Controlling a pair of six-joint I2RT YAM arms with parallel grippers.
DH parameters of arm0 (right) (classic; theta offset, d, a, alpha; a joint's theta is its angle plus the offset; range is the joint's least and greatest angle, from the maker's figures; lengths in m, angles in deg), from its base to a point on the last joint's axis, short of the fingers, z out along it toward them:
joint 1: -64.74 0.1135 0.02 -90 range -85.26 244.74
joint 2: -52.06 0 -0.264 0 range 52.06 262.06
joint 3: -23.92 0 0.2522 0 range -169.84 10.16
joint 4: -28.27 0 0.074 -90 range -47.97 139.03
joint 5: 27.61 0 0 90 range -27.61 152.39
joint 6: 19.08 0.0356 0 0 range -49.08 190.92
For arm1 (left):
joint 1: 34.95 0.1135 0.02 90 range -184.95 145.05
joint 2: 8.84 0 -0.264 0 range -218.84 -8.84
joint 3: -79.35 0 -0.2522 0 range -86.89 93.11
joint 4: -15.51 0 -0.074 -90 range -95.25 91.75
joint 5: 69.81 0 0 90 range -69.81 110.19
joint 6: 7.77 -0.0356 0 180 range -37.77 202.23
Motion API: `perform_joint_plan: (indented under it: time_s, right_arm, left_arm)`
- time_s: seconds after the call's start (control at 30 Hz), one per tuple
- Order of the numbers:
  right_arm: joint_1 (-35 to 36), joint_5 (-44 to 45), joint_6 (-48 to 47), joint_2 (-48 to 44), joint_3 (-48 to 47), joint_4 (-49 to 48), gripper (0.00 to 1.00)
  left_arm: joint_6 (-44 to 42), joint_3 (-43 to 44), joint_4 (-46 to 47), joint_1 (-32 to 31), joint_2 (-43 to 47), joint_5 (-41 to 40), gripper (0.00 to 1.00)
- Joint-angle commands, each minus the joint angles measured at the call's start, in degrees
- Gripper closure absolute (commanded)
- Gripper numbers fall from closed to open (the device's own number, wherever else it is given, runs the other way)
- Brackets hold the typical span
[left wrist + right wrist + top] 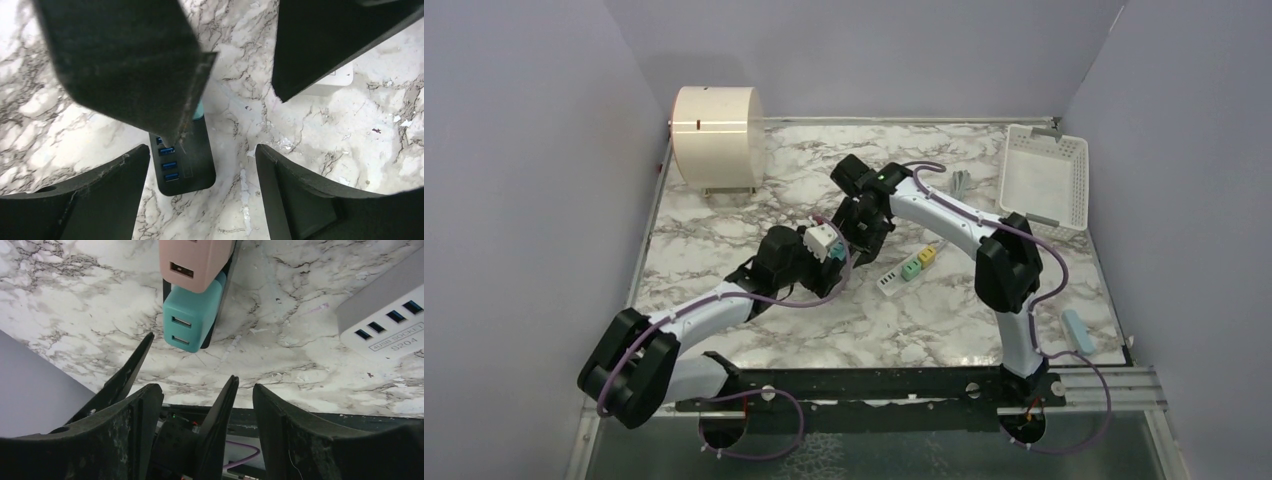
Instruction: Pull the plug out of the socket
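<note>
A black socket strip with blue USB ports lies on the marble table. A teal plug and a pink plug sit in it; in the top view only a bit of teal shows between the grippers. My left gripper is open, its fingers on either side of the strip's end without touching it. My right gripper is open just short of the teal plug and holds nothing. The two grippers face each other closely over the strip.
A white USB socket strip with a green and a yellow plug lies right of the grippers; it also shows in the right wrist view. A white basket stands back right, a cream cylinder back left, and a pale blue bar front right.
</note>
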Motion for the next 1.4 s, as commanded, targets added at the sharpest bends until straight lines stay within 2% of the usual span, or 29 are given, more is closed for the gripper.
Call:
perform_joint_plan:
  time_s: [0.0, 0.1, 0.43, 0.63, 0.77, 0.87, 0.97, 1.37]
  right_arm:
    - [0.75, 0.38, 1.82, 3.24, -3.85, 0.99, 0.29]
    - [0.76, 1.24, 2.08, 4.86, -5.82, 0.71, 0.33]
    - [0.76, 6.26, 2.45, 8.3, -7.97, 2.24, 0.35]
    - [-0.04, 6.67, 2.56, 9.55, -7.66, 1.67, 0.54]
    - [-0.42, 6.81, 2.15, 10.49, -8.28, 1.54, 0.55]
    - [-0.8, 7.06, 1.63, 10.83, -8.32, 1.51, 0.55]
    - [-1.15, 7.01, 1.29, 11.05, -8.0, 1.39, 0.64]
    - [-1.53, 6.78, 0.96, 11.39, -7.5, 1.31, 0.64]
  left_arm:
    - [0.08, -2.22, 1.07, -0.08, 4.66, -4.52, 0.2]
    - [-1.02, -2.15, 0.23, -0.06, 4.3, -6.73, 0.22]
    - [-0.68, 3.98, -3.81, 0.97, -5.36, -5.61, 0.28]
    - [0.29, 3.93, -3.68, 2.6, -5.7, -5.23, 0.29]
    - [0.84, 3.02, -2.87, 4.18, -4.33, -4.13, 0.3]
    - [1.14, 2.92, -2.69, 5.29, -4.16, -2.83, 0.38]
    - [1.98, 3.5, -2.69, 6.68, -5.35, -2.57, 0.45]
    - [1.62, 4.51, -2.98, 7.76, -6.93, 2.79, 0.57]
